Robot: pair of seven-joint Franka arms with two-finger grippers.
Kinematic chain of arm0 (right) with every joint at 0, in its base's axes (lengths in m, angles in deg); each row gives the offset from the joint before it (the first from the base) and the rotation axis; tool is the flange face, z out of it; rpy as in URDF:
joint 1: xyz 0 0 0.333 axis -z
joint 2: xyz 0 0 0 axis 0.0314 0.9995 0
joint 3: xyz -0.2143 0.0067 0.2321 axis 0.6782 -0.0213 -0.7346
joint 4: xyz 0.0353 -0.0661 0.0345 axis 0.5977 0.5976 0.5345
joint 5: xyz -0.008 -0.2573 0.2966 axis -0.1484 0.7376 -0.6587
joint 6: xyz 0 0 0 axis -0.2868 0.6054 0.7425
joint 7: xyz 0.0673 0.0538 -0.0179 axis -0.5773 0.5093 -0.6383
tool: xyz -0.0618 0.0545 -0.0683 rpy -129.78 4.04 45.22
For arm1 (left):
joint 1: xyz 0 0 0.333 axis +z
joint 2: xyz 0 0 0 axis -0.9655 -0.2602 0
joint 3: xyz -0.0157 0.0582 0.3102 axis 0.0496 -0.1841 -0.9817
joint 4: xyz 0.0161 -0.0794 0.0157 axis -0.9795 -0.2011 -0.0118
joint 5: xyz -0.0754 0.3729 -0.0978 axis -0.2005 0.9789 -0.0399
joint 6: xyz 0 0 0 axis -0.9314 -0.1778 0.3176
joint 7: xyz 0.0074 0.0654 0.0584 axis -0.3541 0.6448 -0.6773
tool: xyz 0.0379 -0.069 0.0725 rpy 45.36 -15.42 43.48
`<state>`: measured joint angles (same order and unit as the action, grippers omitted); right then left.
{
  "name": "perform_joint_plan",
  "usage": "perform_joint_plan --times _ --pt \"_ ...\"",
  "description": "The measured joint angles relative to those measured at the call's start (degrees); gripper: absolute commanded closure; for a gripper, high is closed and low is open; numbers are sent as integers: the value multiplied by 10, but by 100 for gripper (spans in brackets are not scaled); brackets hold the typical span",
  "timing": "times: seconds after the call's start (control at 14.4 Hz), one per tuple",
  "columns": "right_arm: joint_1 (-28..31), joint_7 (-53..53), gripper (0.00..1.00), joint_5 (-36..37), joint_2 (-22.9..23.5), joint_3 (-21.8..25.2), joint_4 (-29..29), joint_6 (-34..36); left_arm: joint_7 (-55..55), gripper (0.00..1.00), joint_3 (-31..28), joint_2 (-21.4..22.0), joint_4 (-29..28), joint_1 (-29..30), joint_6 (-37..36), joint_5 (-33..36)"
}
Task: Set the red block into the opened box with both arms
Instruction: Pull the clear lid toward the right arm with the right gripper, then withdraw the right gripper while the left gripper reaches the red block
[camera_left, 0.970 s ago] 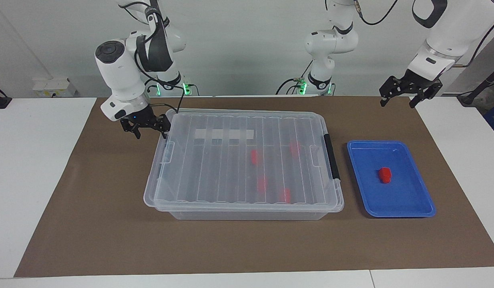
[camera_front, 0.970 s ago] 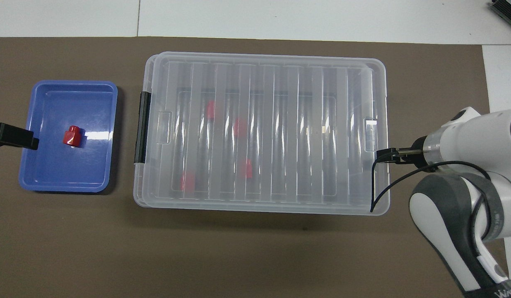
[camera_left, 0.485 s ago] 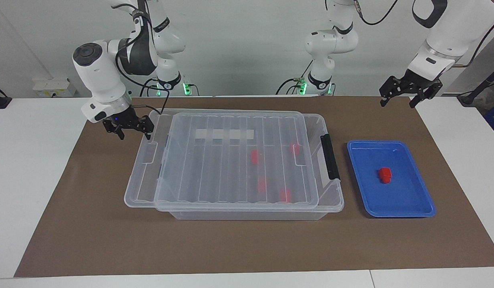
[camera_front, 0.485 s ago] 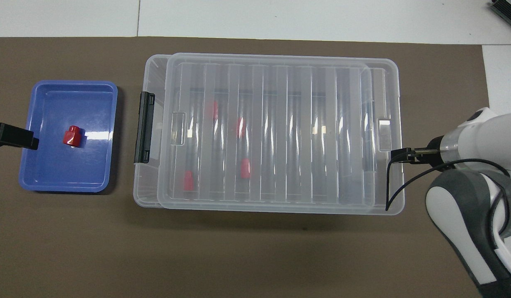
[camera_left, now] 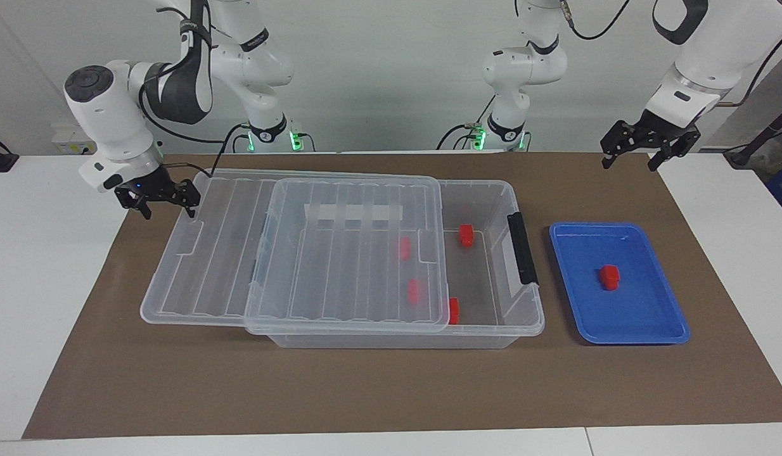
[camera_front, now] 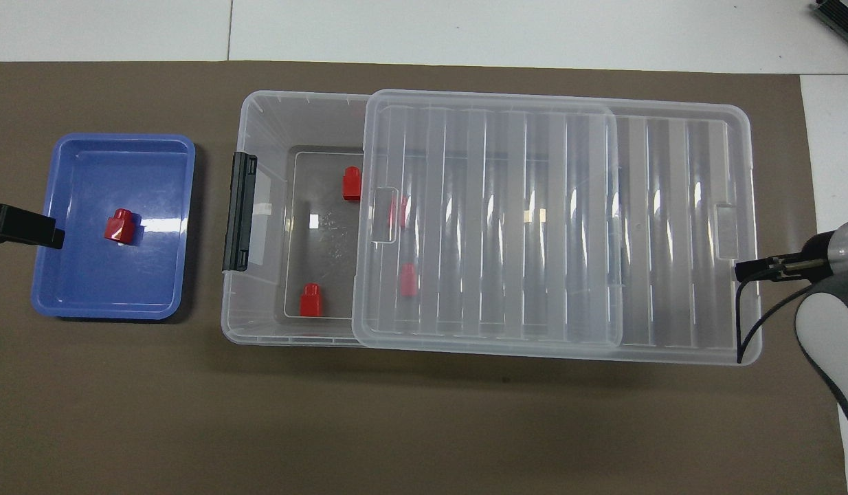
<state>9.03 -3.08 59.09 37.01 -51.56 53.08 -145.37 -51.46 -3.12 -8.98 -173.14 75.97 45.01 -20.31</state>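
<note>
Resting in the blue tray (camera_left: 644, 329) sits the red block (camera_left: 609, 277), near the half-uncovered box (camera_left: 492, 329); its lid (camera_left: 340, 253) meets the wide-open right gripper (camera_left: 155, 199). Left gripper (camera_left: 649, 147) hovers, spread wide.

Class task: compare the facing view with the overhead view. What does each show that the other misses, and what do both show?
Only the facing view shows both arm bases and the whole left gripper, open, raised above the mat near the blue tray.

Only the overhead view looks straight down at the box floor.

Both show the box, its lid slid partway toward the right gripper, and the red block in the tray.
</note>
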Motion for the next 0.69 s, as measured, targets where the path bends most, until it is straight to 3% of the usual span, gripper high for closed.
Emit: perform_joint_plan --times 0.69 --pt "36 -46 0 19 0 0 -4 -2 0 0 0 0 0 0 -3 0"
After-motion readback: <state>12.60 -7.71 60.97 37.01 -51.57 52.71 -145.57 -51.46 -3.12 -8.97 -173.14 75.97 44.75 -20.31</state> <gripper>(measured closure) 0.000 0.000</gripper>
